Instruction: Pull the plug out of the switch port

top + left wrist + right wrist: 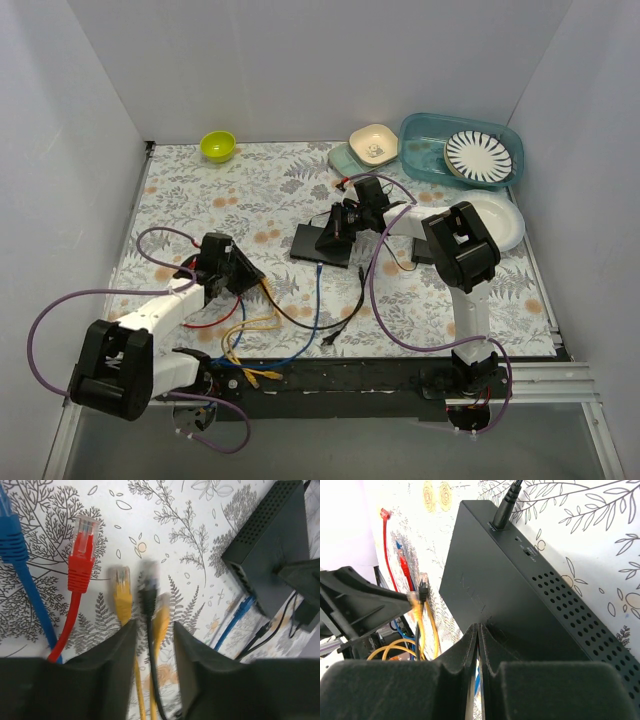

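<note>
The black switch [318, 246] lies flat mid-table, and its vent holes show in the left wrist view [270, 545]. My right gripper [479, 628] is shut, with its tips pressed down on the switch [495, 580] lid. My left gripper [154, 625] sits left of the switch [252, 275], partly open around a black cable whose black plug [148, 584] hangs free and blurred, well clear of the ports. A yellow cable [161, 617] lies loose between the fingers beside it. A blue plug [243, 606] still sits in a port. A round power lead [505, 507] enters the switch's back.
Loose red [82, 545], yellow [122, 587] and blue [15, 550] cables lie on the floral cloth left of the black plug. At the back stand a green bowl [218, 146], a beige bowl [373, 143] and a teal bin [425, 135] holding a striped plate. A white plate [500, 225] sits right.
</note>
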Robot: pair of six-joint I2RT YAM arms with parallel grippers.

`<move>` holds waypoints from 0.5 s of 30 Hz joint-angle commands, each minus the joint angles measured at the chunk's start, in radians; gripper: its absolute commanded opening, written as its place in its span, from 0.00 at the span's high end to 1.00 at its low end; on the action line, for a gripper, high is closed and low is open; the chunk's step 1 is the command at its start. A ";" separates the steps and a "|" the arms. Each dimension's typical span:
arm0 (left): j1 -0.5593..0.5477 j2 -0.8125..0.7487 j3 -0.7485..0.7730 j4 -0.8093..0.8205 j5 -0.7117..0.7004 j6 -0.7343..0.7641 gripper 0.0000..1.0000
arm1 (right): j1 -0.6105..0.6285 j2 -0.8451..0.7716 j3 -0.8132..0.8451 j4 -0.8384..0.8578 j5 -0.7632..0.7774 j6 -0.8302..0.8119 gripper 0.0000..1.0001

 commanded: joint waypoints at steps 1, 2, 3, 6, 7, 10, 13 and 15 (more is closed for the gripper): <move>0.010 -0.053 0.020 -0.057 0.014 0.013 0.58 | -0.006 0.039 -0.057 -0.121 0.158 -0.065 0.88; 0.010 -0.053 0.030 -0.043 0.031 0.018 0.51 | -0.006 0.036 -0.058 -0.126 0.157 -0.066 0.88; 0.010 -0.047 0.054 -0.028 0.042 0.012 0.49 | -0.006 0.033 -0.061 -0.126 0.160 -0.071 0.88; 0.010 -0.033 0.095 0.023 0.043 -0.002 0.33 | -0.004 0.024 -0.072 -0.128 0.164 -0.074 0.88; 0.009 -0.024 0.105 0.058 0.049 -0.011 0.28 | -0.004 0.019 -0.084 -0.126 0.166 -0.074 0.88; -0.002 0.016 0.134 0.144 0.114 -0.016 0.23 | -0.006 0.010 -0.106 -0.120 0.167 -0.077 0.88; -0.046 0.076 0.139 0.277 0.216 -0.013 0.26 | -0.006 0.001 -0.123 -0.112 0.169 -0.077 0.88; -0.100 0.131 0.155 0.316 0.270 -0.014 0.33 | -0.006 -0.001 -0.129 -0.106 0.169 -0.072 0.88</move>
